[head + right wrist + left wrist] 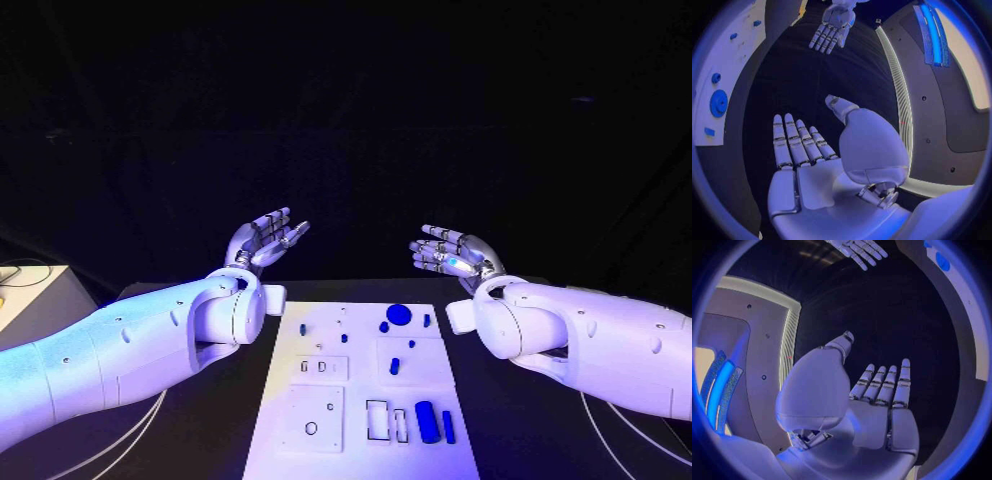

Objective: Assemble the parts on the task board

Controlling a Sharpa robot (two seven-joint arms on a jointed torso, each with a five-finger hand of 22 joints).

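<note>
Two robot hands are up in the air past the far end of the board, and neither one has anything in it. The left robot hand sits off the board's far left corner, palm facing inward, fingers spread and stretched out. The left wrist view shows the same thing: flat palm, straight fingers, nothing between them. The right robot hand is off the board's far right corner, also palm facing inward with its fingers loosely apart and slightly curled, empty too. In the right wrist view its fingers lie side by side and straight, thumb off to one side.

The board is a white plate lying flat on the black counter, between the two white arms. All the parts are on it, well clear of both hands. A round blue disc sits near the board's far end, toward its right edge, with a small blue oval piece just beside it. A short blue peg is around the middle of the board. Down at the near end, right side, a fat blue cylinder lies next to a thinner blue bar. A few tinier blue bits are scattered on the far half, too small to make out.
</note>
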